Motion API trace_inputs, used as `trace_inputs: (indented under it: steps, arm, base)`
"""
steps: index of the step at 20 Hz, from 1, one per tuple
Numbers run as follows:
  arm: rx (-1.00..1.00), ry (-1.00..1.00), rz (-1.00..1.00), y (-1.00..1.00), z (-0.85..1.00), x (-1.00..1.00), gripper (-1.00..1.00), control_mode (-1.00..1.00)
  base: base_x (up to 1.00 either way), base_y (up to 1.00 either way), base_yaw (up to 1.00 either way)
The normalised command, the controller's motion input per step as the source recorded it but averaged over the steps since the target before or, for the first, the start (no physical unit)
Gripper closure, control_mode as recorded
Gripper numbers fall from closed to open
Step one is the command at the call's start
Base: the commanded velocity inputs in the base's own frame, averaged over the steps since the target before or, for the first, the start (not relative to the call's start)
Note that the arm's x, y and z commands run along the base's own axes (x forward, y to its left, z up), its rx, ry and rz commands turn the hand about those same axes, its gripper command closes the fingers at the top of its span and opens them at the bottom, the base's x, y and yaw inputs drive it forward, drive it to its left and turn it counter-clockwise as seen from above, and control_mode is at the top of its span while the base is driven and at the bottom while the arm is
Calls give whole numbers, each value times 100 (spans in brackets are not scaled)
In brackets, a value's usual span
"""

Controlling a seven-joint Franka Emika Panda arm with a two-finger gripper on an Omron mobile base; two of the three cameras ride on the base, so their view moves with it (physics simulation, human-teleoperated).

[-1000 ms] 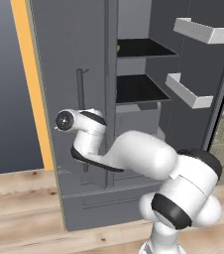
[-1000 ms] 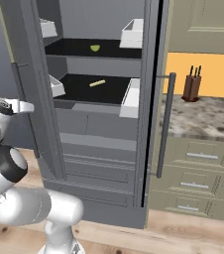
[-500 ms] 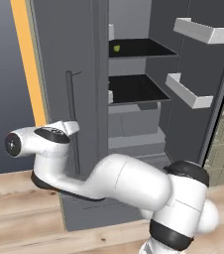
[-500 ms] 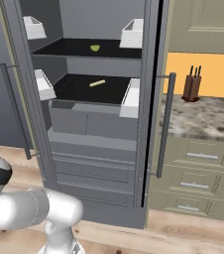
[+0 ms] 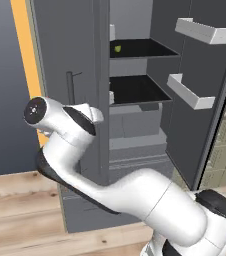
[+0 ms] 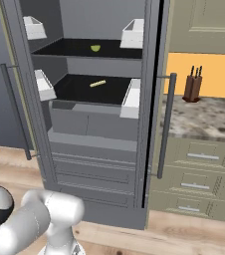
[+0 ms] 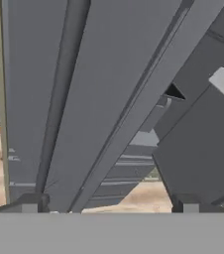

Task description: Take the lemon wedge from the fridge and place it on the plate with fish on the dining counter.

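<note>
The fridge (image 5: 60, 55) stands with both doors swung open. On its upper shelf lies the small yellow-green lemon wedge (image 5: 117, 48), which also shows in the right base view as the lemon wedge (image 6: 95, 48). In the hand view my gripper (image 7: 107, 207) is open, its fingertips (image 7: 30, 203) set wide apart with nothing between them. It faces the outside of the left door, close to the long handle (image 7: 59, 99), and touches neither. The plate, the fish and the dining counter are out of view.
A pale yellow stick (image 6: 97, 83) lies on the lower shelf. White bins (image 5: 190, 92) hang on the open right door. To the fridge's right, a stone-topped cabinet carries a knife block (image 6: 191, 87). My arm's elbow (image 5: 150, 200) fills the foreground.
My gripper has opened and let go of the left door's handle. The left door has swung wider, and the arm has drawn back to the left of it.
</note>
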Motion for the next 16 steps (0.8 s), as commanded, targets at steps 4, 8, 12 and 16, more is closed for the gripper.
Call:
trace_inputs:
  steps: [4,8,12,16]
  arm:
    - [22,5,7,-100,3,-3,-100,-100]
    - [28,1,9,-100,-2,-8,-100,-100]
    - [37,-2,17,-100,8,-15,-100,-100]
    - [37,0,26,-99,12,3,-100,-100]
  base:
    - [0,0,0]
    - [0,0,0]
    - [0,0,0]
    - [0,0,0]
